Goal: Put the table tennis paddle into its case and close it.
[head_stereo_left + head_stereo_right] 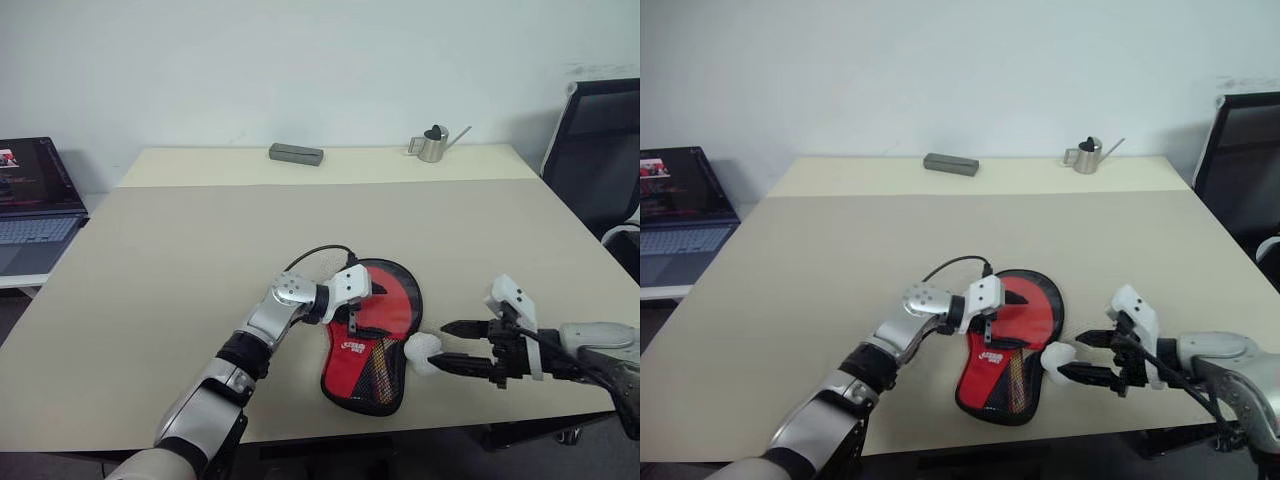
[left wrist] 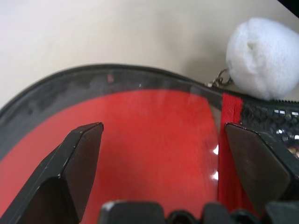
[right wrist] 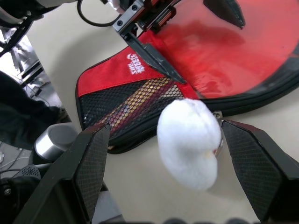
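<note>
Right gripper [image 1: 452, 346] at near edge, jaws wide, empty, white charm [image 1: 422, 353] between its tips. Case [image 1: 372, 338] lies just left, long axis near-far. Left gripper [image 1: 350, 312], open and empty, hovers over it, farther.

A wide beige table [image 1: 180, 260] stands against a plain white wall [image 1: 300, 60]. Near its far edge lies a small grey rectangular box [image 1: 296, 153], and well apart from it, further along that edge, a small metal watering can [image 1: 433, 145] with a thin spout stands upright. An open laptop [image 1: 35, 205] sits beside the table's left end. A black mesh office chair [image 1: 598, 165] stands at the right.
</note>
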Robot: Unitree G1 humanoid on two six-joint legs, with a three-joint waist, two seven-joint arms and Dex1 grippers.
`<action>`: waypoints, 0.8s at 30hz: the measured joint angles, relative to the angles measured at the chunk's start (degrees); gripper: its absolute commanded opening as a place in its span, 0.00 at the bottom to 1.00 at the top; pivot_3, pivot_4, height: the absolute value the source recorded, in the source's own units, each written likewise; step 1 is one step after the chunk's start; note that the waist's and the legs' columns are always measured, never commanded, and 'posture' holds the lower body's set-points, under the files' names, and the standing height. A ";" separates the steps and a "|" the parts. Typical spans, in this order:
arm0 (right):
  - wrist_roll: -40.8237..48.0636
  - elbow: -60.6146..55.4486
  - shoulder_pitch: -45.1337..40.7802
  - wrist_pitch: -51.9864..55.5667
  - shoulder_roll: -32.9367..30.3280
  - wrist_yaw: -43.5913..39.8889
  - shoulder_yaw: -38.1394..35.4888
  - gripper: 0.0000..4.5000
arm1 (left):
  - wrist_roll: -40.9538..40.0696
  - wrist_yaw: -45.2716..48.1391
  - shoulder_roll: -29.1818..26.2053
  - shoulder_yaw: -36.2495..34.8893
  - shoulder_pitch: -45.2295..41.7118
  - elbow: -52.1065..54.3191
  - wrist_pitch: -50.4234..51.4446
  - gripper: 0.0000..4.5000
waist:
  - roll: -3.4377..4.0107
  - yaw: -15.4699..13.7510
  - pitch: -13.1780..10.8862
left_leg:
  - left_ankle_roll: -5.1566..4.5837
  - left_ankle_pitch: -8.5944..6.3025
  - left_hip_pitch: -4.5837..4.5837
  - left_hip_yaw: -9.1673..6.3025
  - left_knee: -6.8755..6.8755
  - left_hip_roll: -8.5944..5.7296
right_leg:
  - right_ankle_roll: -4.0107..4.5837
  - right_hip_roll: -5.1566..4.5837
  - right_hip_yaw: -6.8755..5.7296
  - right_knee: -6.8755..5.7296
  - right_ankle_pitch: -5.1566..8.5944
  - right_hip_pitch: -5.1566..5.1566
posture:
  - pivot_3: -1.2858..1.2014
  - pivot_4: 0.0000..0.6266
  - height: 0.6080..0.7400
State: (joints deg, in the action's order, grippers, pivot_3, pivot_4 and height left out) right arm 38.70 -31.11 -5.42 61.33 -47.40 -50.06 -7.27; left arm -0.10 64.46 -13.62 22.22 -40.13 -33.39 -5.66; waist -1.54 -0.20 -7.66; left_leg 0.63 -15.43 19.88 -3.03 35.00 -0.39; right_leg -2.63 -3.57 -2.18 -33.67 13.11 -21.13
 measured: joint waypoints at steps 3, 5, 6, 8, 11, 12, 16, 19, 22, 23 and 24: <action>-2.95 1.56 -0.21 -2.55 1.73 2.84 3.66 0.91 | 0.33 0.27 0.06 0.05 0.19 0.01 -0.75 1.00 | 0.00 0.03 0.00 | 0.00 0.00 -0.01 -0.01 0.00 -0.01 | 0.00 0.00 -0.01 0.00 0.00 -0.02 | 0.52 0.24 1.00; -4.42 3.59 -0.57 -3.73 2.77 4.01 5.35 0.91 | 0.38 0.32 0.04 0.02 0.48 0.07 -1.09 1.00 | 0.00 0.03 0.00 | 0.00 0.00 -0.02 -0.02 0.00 -0.01 | -0.01 0.00 0.00 0.00 0.00 -0.02 | 0.52 0.24 1.00; -5.12 4.51 -0.74 -4.33 2.83 4.17 6.31 0.91 | 0.39 0.32 0.04 0.01 0.57 0.10 -1.15 1.00 | 0.02 0.04 0.01 | 0.00 0.00 -0.02 -0.02 0.00 -0.02 | -0.01 0.00 0.00 0.00 0.00 -0.02 | 0.52 0.24 1.00; -6.33 6.02 -0.95 -5.67 3.01 4.49 7.71 0.91 | 0.38 0.32 0.03 -0.04 0.71 0.16 -1.21 1.00 | 0.02 0.03 0.02 | 0.00 0.00 -0.03 -0.04 0.00 -0.02 | -0.01 0.00 -0.02 0.00 0.00 -0.02 | 0.52 0.24 1.00; -8.07 8.00 -1.06 -7.24 3.17 4.59 9.57 0.91 | 0.41 0.31 -0.04 -0.08 0.95 0.49 -1.22 1.00 | 0.02 0.03 0.03 | 0.00 0.00 -0.03 -0.04 0.00 -0.01 | -0.01 0.01 -0.02 0.00 0.00 -0.01 | 0.52 0.24 1.00; -8.30 8.53 -1.06 -7.60 3.17 4.37 9.99 0.91 | 0.42 0.30 -0.13 -0.08 1.13 0.83 -1.21 1.00 | 0.03 0.04 0.04 | 0.00 0.00 -0.03 -0.03 0.00 -0.01 | -0.01 0.01 -0.01 0.00 0.00 -0.01 | 0.52 0.24 1.00; -8.32 8.99 -1.06 -8.14 3.74 4.37 10.46 0.83 | 0.41 0.31 -0.28 -0.09 1.33 1.32 -1.18 1.00 | 0.03 0.06 0.05 | 0.00 0.00 -0.03 -0.04 0.00 -0.01 | -0.01 0.02 -0.01 0.00 0.00 -0.01 | 0.52 0.24 1.00; -8.20 8.95 -1.15 -8.21 4.51 4.62 10.46 0.63 | 0.41 0.28 -0.43 -0.09 1.53 1.48 -1.16 1.00 | 0.03 0.09 0.07 | 0.00 0.00 -0.03 -0.04 0.00 -0.01 | -0.01 0.03 -0.01 0.00 0.00 -0.01 | 0.52 0.24 1.00; -8.10 8.61 -1.27 -8.19 4.42 4.63 10.42 0.40 | 0.48 0.24 -0.46 -0.09 1.60 1.61 -1.16 1.00 | 0.03 0.09 0.09 | 0.00 0.00 -0.04 -0.05 0.00 -0.01 | -0.01 0.03 -0.01 0.00 0.00 -0.01 | 0.52 0.24 1.00; -8.09 8.15 -0.91 -8.18 3.78 4.39 10.36 0.32 | 0.50 0.22 -0.41 -0.09 1.60 1.62 -1.17 1.00 | 0.05 0.08 0.10 | 0.00 0.00 -0.04 -0.05 0.00 -0.01 | -0.01 0.03 -0.02 0.00 0.00 -0.02 | 0.52 0.24 1.00; -8.04 7.52 -0.33 -8.18 2.85 4.02 10.26 0.25 | 0.51 0.19 -0.39 -0.09 1.65 1.66 -1.17 1.00 | 0.06 0.04 0.11 | 0.00 0.00 -0.03 -0.05 0.00 -0.01 | -0.01 0.03 -0.02 0.00 0.00 -0.02 | 0.52 0.24 1.00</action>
State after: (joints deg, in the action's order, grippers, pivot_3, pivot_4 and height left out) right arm 30.66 -23.59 -5.75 53.16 -44.55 -46.04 2.99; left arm 0.41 64.65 -14.02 22.13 -38.48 -31.74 -6.83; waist -1.48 -0.15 -7.55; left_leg 0.63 -15.43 19.85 -3.09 35.00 -0.41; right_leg -2.64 -3.54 -2.20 -33.67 13.10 -21.15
